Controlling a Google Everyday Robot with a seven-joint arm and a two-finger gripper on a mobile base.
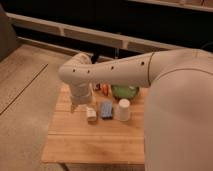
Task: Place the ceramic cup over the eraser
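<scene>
On the table (pixel 95 146) three things stand in a row: a small block (pixel 91 114) on the left, a flat block (pixel 106 109) in the middle and the cup (pixel 123 110) on the right. A bowl (pixel 125 92) sits behind the cup. The gripper (pixel 77 106) hangs just left of the small block.
</scene>
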